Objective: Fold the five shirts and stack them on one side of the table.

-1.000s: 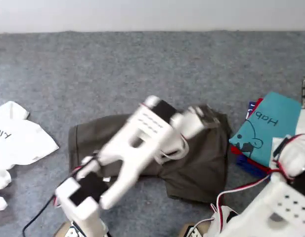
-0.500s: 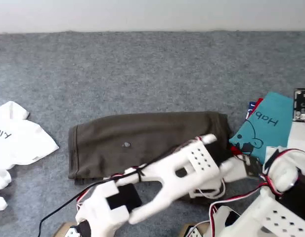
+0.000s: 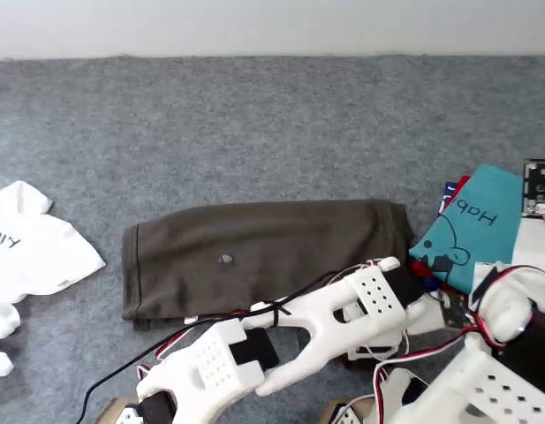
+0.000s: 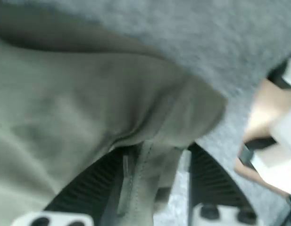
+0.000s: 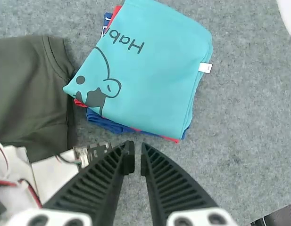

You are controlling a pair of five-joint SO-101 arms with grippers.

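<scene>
A second ago the left arm (image 3: 325, 318) was up over the middle of the brown shirt (image 3: 254, 252) — now it lies low along the near edge, its left end effector (image 4: 154, 174) closing on the hem at the corner. The shirt is now a long band mid-counter (image 3: 254, 124), with open grey room behind. The right end effector (image 5: 134, 157) is clenched on nothing just beside the teal shirt (image 5: 150, 75) at the right edge — the white shirt (image 3: 29, 243) lies at the far left edge.
</scene>
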